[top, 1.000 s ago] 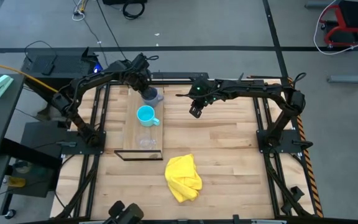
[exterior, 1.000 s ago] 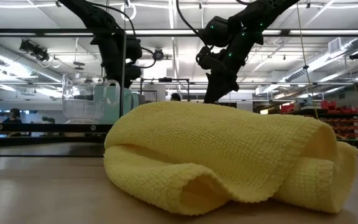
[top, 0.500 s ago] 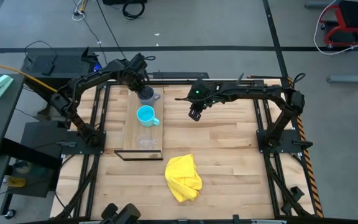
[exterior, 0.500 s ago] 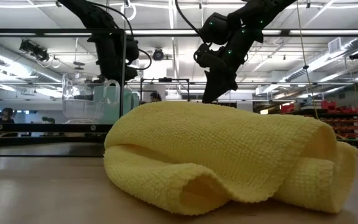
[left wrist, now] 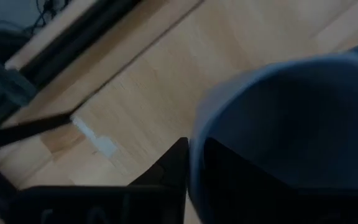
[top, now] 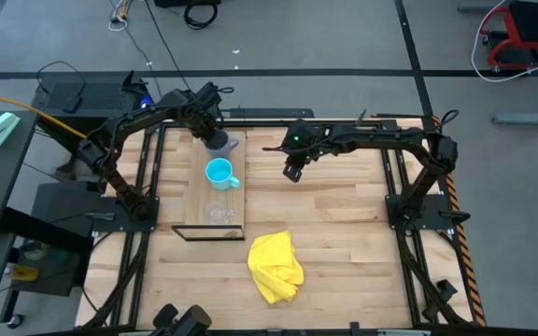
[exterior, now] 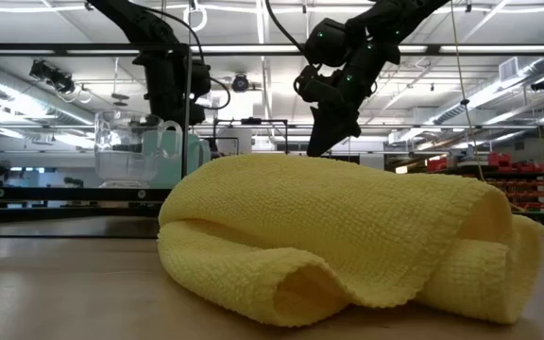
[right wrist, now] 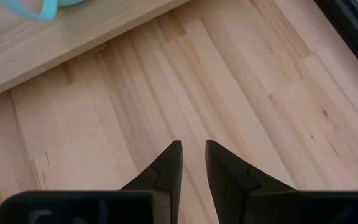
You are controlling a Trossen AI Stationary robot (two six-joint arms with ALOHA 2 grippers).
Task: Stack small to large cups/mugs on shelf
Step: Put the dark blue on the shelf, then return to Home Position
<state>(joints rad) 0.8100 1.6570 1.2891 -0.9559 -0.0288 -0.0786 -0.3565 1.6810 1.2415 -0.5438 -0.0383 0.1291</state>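
The grey-blue mug (top: 224,144) stands upright at the far end of the pale shelf (top: 197,198). My left gripper (top: 214,133) comes down on it from above, closed over its wall. The cyan mug (top: 219,172) stands mid-shelf, its handle toward the table's right. The small clear cup (top: 219,214) stands at the shelf's near end. To the right of the shelf my right gripper (right wrist: 193,155) hangs above bare tabletop, open a little, with nothing between its fingers. My left gripper has the grey-blue mug's wall at the rim (left wrist: 195,140) between its fingers, one finger (left wrist: 174,163) outside and the other inside the hollow. The fingers come from above, pointing steeply down. The mug stands upright with its base on the shelf.
A crumpled yellow cloth (top: 276,267) lies on the planked tabletop (top: 344,233) near the front edge and fills the low view (exterior: 348,236). A black frame (top: 395,173) runs round the table. Bare planks lie between the shelf and the right side.
My left gripper has tipped a little steeper over the grey-blue mug, which stays where it was on the shelf.
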